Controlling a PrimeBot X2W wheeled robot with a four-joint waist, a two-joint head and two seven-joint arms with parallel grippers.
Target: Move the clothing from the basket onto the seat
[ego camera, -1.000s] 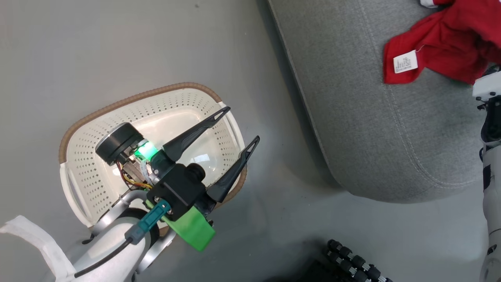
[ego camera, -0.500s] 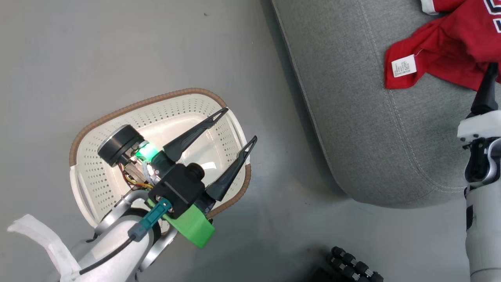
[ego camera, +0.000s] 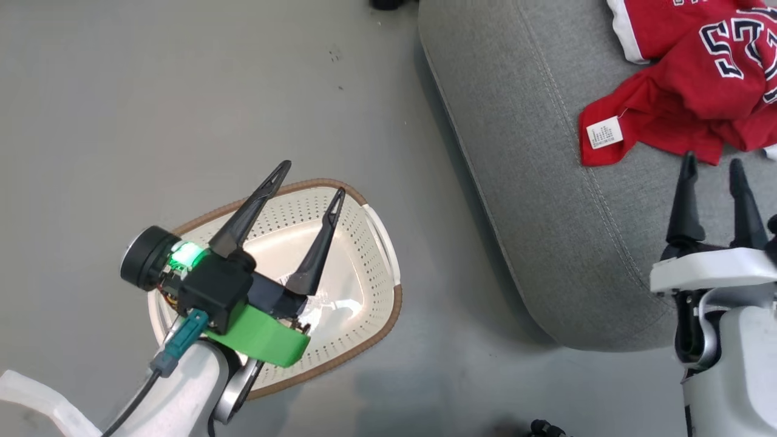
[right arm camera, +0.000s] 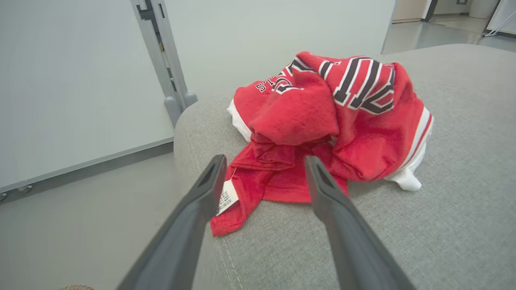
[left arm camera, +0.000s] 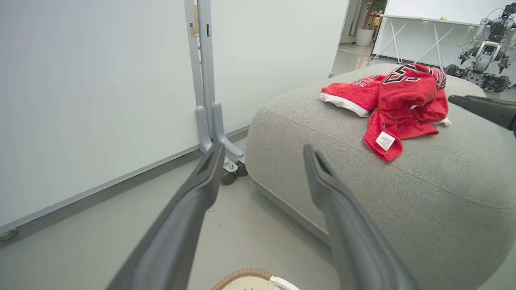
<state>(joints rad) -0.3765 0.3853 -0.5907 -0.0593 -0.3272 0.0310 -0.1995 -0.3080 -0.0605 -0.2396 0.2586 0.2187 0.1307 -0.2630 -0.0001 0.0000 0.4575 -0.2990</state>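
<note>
The clothing (ego camera: 686,91) is lying crumpled on the seat (ego camera: 546,182).
I am holding my left gripper (ego camera: 312,178) splayed above the basket (ego camera: 364,267); my right gripper (ego camera: 711,159) is hovering beside the clothing, fingers parted and grasping nothing.

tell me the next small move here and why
Probably ease the right gripper back from the grey seat: the red clothing lies heaped on it, both grippers are open and empty, and what shows inside the basket looks bare, though the left gripper covers part.
</note>
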